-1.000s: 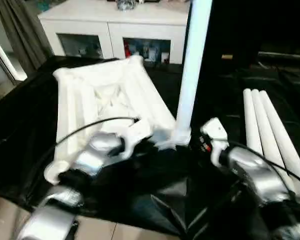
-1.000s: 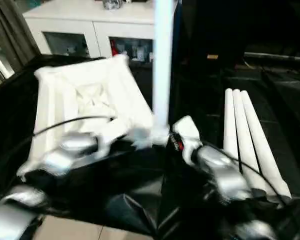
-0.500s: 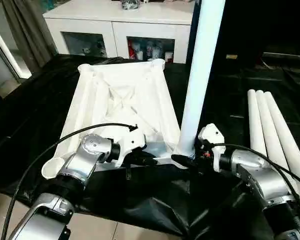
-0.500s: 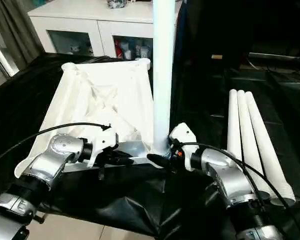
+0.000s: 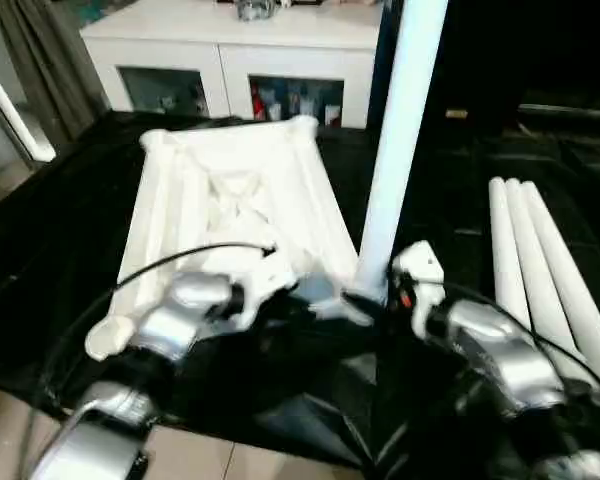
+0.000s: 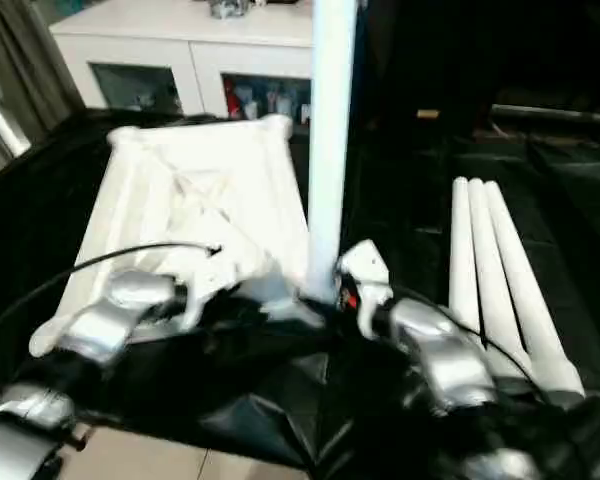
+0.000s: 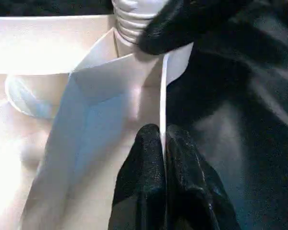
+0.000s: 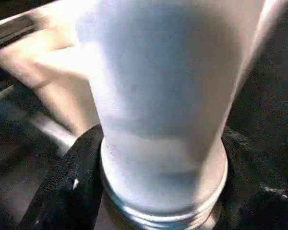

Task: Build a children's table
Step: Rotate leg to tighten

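left eye view, surface: a black sheet [image 5: 50,250] covers the work area, wrinkled at lower centre; pale floor tiles [image 5: 230,462] show along the bottom edge.
room: a white cabinet [image 5: 235,60] with glass doors stands at the top; a grey curtain [image 5: 35,60] hangs at upper left.
table top [image 5: 235,205]: lies underside up, centre-left, ribs and corner sockets showing.
upright leg [image 5: 395,140]: stands in the near right corner socket, rising out of the top edge.
spare legs [image 5: 540,270]: three side by side on the sheet at right.
left gripper [image 7: 162,143]: fingers pressed together on the top's thin near edge.
right gripper [image 5: 375,300]: black fingers [image 8: 69,187] either side of the leg's base, touching it.
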Controlling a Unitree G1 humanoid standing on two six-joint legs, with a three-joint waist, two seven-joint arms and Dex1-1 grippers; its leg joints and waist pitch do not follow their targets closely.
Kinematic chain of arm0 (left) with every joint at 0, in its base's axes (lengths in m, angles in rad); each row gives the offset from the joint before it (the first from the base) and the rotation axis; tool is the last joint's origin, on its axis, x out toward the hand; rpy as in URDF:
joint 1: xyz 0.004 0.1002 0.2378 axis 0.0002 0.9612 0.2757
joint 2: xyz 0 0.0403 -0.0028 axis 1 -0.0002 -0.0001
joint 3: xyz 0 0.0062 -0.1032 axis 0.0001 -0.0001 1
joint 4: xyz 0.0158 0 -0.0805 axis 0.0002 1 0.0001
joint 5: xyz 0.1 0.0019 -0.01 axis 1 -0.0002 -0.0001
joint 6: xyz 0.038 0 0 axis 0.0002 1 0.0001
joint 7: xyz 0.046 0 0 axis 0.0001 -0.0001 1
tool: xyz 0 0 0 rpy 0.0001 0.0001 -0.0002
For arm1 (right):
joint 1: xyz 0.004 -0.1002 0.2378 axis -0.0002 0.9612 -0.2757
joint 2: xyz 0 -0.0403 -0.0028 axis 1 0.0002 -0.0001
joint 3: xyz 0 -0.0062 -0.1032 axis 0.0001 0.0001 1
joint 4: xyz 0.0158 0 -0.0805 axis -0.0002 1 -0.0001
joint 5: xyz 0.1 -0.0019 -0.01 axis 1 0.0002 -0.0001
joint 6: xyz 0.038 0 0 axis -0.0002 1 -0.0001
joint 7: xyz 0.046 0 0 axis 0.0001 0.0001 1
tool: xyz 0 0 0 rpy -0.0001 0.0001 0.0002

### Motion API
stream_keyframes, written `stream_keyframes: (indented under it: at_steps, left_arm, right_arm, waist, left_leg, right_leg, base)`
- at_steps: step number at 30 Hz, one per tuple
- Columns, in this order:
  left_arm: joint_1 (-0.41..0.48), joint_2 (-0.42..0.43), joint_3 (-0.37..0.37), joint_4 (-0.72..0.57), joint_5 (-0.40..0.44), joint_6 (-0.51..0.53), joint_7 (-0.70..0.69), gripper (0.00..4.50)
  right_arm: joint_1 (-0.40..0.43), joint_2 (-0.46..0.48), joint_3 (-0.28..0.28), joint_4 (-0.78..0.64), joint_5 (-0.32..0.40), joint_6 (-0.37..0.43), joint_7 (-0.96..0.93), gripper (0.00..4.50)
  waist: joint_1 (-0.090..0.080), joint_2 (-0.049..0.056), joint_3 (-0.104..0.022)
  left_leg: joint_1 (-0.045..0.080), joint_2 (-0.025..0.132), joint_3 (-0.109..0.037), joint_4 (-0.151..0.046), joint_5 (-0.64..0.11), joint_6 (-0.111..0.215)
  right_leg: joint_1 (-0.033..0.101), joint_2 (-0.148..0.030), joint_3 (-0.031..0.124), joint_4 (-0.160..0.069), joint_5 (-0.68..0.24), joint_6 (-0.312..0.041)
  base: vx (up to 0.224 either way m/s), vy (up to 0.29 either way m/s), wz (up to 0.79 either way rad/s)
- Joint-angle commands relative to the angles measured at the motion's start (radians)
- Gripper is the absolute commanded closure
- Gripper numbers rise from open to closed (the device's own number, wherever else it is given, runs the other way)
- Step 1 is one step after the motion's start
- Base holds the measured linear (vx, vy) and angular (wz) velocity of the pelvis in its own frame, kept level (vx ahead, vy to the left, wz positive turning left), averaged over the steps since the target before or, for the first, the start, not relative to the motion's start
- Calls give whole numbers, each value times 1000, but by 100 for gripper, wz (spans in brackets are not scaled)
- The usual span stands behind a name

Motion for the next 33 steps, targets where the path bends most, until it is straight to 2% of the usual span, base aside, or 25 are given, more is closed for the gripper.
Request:
stream_keyframes:
  at_steps: [1, 2, 3, 5, 8, 12, 14, 17, 19, 20, 21, 23, 26, 27, 28, 30, 33]
  left_arm:
    - [-16, -50, 58, 61, -10, 55, 174, 450]
    - [-25, -66, 61, 71, -9, 69, 202, 450]
    - [-38, -91, 65, 86, -4, 78, 254, 450]
    - [-60, -149, 55, 104, 4, 98, 317, 450]
    - [-67, -174, 34, 109, 27, 82, 334, 450]
    - [-65, -173, 21, 109, 41, 63, 325, 450]
    - [-56, -153, 20, 99, 40, 44, 313, 450]
    - [-51, -140, 14, 92, 37, 31, 291, 450]
    - [-40, -119, 11, 77, 31, 13, 252, 450]
    - [-30, -103, 8, 65, 26, -5, 214, 450]
    - [-23, -92, 7, 57, 22, -16, 188, 450]
    - [-8, -50, 6, 48, 18, -52, 134, 450]
    - [2, -30, 8, 42, 7, -58, 95, 450]
    - [18, -8, 9, 26, -20, -80, 25, 450]
    - [18, -8, 9, 26, -20, -80, 25, 450]
    - [51, 34, -5, -23, -55, -101, -107, 450]
    - [71, 59, -11, -55, -77, -104, -182, 450]
  right_arm:
    - [-25, 68, -64, 93, 2, 46, -203, 173]
    - [-36, 92, -74, 108, 3, 47, -246, 173]
    - [-52, 121, -82, 130, 2, 48, -297, 173]
    - [-97, 188, -79, 190, -18, 24, -396, 173]
    - [-120, 214, -48, 223, -48, -7, -399, 173]
    - [-134, 223, -34, 249, -79, -42, -394, 173]
    - [-133, 208, -49, 242, -68, -69, -369, 117]
    - [-130, 192, -52, 228, -66, -82, -352, 100]
    - [-116, 154, -34, 191, -77, -81, -306, 94]
    - [-99, 125, -25, 153, -74, -75, -258, 66]
    - [-88, 106, -20, 128, -71, -70, -226, 60]
    - [-45, 24, 10, 34, -45, 5, -81, 46]
    - [-19, -30, 35, -25, -40, 21, 0, 46]
    - [7, -83, 56, -84, -29, 22, 84, 46]
    - [7, -83, 56, -84, -29, 22, 84, 46]
    - [31, -144, 84, -137, -20, 12, 185, 46]
    - [38, -166, 94, -160, -15, 12, 229, 46]
  waist:
    - [-3, -17, -41]
    - [-2, -18, -43]
    - [-1, -15, -43]
    - [0, -18, -44]
    - [4, -21, -48]
    - [5, -24, -48]
    - [5, -25, -46]
    - [5, -28, -46]
    - [6, -27, -46]
    - [8, -29, -46]
    - [8, -29, -47]
    - [10, -26, -46]
    - [9, -25, -46]
    - [9, -22, -46]
    - [10, -24, -47]
    - [10, -23, -46]
    - [10, -20, -45]
  left_leg:
    - [4, 39, -13, -74, -201, 32]
    - [4, 38, -14, -74, -200, 25]
    - [5, 37, -12, -73, -199, 29]
    - [3, 35, -13, -73, -189, 31]
    - [-2, 36, -13, -69, -156, 53]
    - [-4, 36, -11, -67, -136, 76]
    - [-1, 37, -11, -70, -159, 79]
    - [-4, 36, -11, -69, -158, 83]
    - [-4, 37, -12, -69, -147, 87]
    - [-5, 37, -12, -68, -140, 94]
    - [-7, 36, -11, -66, -133, 100]
    - [-8, 36, -12, -65, -129, 118]
    - [-5, 40, -11, -67, -151, 112]
    - [-5, 40, -11, -67, -156, 109]
    - [-5, 42, -12, -67, -153, 108]
    - [-7, 42, -12, -67, -156, 111]
    - [-5, 43, -10, -67, -165, 111]
  right_leg:
    - [40, -64, 53, -94, -293, -194]
    - [42, -64, 53, -95, -304, -185]
    - [40, -64, 55, -98, -295, -183]
    - [41, -64, 55, -95, -283, -184]
    - [46, -64, 54, -90, -222, -188]
    - [48, -64, 53, -86, -175, -199]
    - [46, -65, 53, -90, -212, -198]
    - [48, -65, 54, -90, -218, -190]
    - [49, -65, 53, -89, -211, -188]
    - [51, -64, 53, -89, -196, -188]
    - [52, -63, 54, -87, -184, -187]
    - [55, -62, 53, -86, -161, -190]
    - [50, -63, 54, -86, -173, -196]
    - [50, -62, 53, -87, -178, -200]
    - [51, -62, 54, -86, -170, -198]
    - [51, -64, 54, -84, -165, -207]
    - [48, -64, 55, -84, -177, -210]
  base:
    - [0, 0, 0]
    - [0, 0, 0]
    - [0, 0, 0]
    - [0, 0, 0]
    - [0, 0, 0]
    - [0, 0, 0]
    - [0, 0, 0]
    - [0, 0, 0]
    - [0, 0, 0]
    - [0, 0, 0]
    - [0, 0, 0]
    - [0, 0, 0]
    - [0, 0, 0]
    - [0, 0, 0]
    - [0, 0, 0]
    - [0, 0, 0]
    - [0, 0, 0]
